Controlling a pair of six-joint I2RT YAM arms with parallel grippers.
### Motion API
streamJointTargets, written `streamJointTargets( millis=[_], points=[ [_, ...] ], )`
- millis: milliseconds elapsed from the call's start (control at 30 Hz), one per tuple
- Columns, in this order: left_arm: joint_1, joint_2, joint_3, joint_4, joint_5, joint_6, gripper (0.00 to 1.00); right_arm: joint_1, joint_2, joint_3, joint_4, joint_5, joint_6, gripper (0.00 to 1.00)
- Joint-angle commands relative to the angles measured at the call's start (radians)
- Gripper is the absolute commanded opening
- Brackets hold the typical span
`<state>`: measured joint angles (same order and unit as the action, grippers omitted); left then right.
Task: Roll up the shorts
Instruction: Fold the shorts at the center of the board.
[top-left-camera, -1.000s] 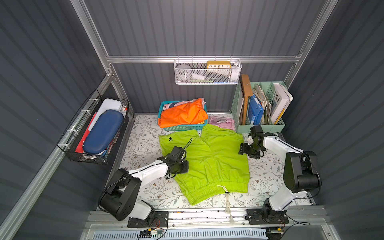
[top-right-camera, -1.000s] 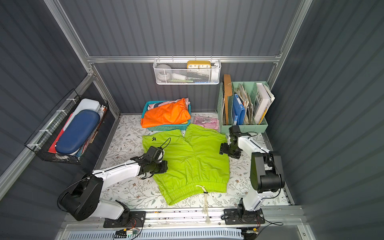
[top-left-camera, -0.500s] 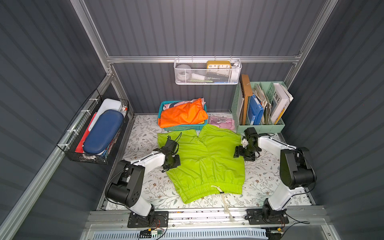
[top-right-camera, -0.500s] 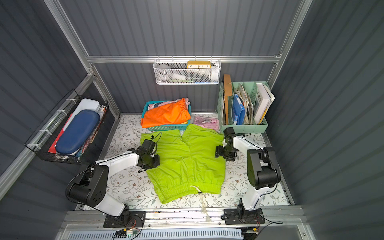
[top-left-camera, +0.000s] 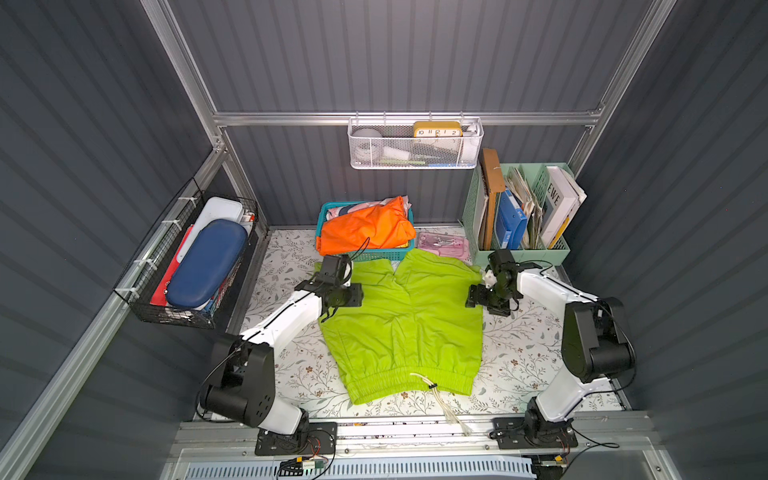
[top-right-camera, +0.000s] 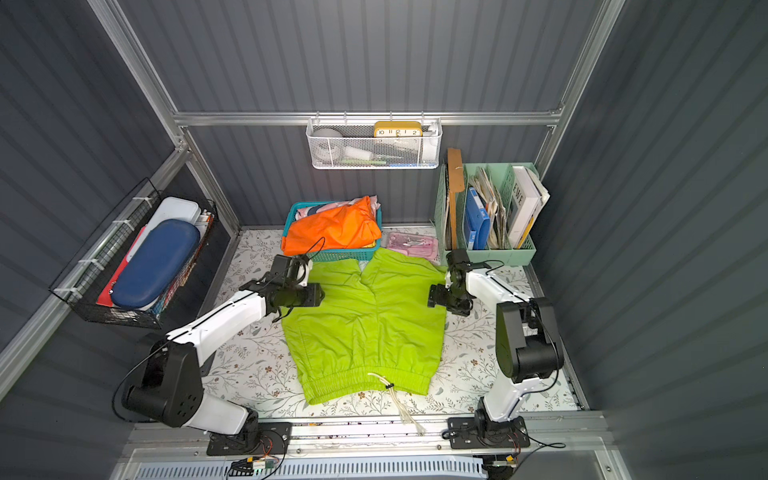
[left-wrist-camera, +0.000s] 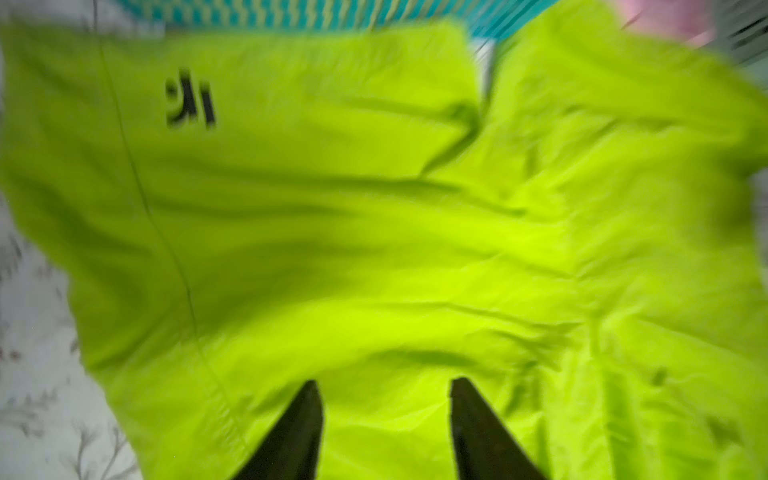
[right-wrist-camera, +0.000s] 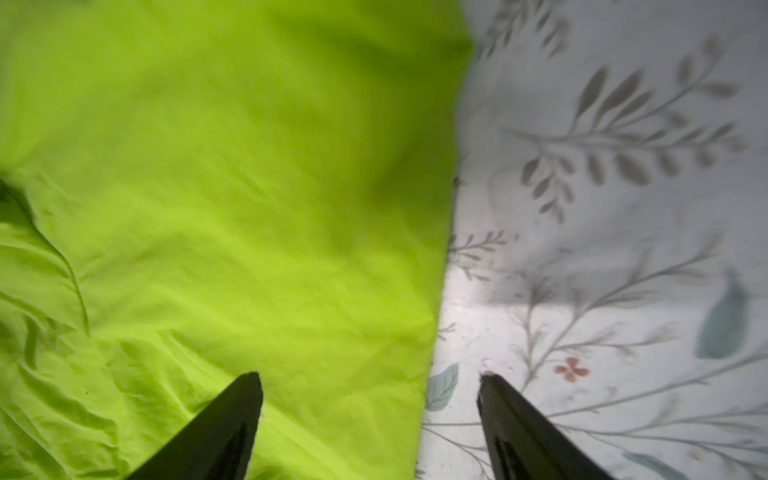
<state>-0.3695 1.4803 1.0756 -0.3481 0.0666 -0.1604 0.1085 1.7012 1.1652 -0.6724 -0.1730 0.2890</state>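
The lime-green shorts (top-left-camera: 403, 324) (top-right-camera: 365, 328) lie flat on the floral mat. Their gathered waistband (top-left-camera: 411, 380) and cream drawstring (top-left-camera: 436, 395) are at the near edge, and the legs point toward the back. My left gripper (top-left-camera: 332, 297) (left-wrist-camera: 384, 386) hovers over the left leg, open, with fabric (left-wrist-camera: 374, 228) beneath and nothing pinched. A black mark (left-wrist-camera: 189, 102) shows near that leg's hem. My right gripper (top-left-camera: 490, 303) (right-wrist-camera: 370, 380) is open and straddles the right side edge of the shorts (right-wrist-camera: 228, 187). One of its fingers is over cloth and the other over the mat.
A teal basket (top-left-camera: 374, 254) holding an orange garment (top-left-camera: 365, 228) stands just behind the legs, with a pink pouch (top-left-camera: 442, 245) beside it. A green file organiser (top-left-camera: 519, 212) stands at the back right. A wire basket (top-left-camera: 191, 266) hangs on the left wall and a white mesh basket (top-left-camera: 415, 143) on the back wall.
The shorts have slid a little left and now lie straighter. My left gripper has let go of the fabric and opened. It has shifted toward the back.
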Motion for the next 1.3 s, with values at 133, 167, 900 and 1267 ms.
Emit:
streamJointTargets(
  millis=[133,167,900,1267],
  points=[
    [-0.227,0.005,0.154,-0.025,0.188,0.187,0.93,-0.091,0.036,0.103,-0.043,0.031,-0.024,0.9],
    [-0.265,0.017,0.158,-0.026,0.179,0.165,0.93,-0.099,0.043,0.107,-0.038,0.03,-0.027,0.9],
    [-0.752,0.346,0.312,-0.047,-0.005,0.101,1.0,-0.111,0.189,0.226,0.039,-0.158,-0.048,0.86],
    [-0.888,0.478,0.384,-0.094,-0.068,-0.026,1.0,-0.093,0.256,0.238,0.075,-0.154,-0.033,0.84]
  ],
)
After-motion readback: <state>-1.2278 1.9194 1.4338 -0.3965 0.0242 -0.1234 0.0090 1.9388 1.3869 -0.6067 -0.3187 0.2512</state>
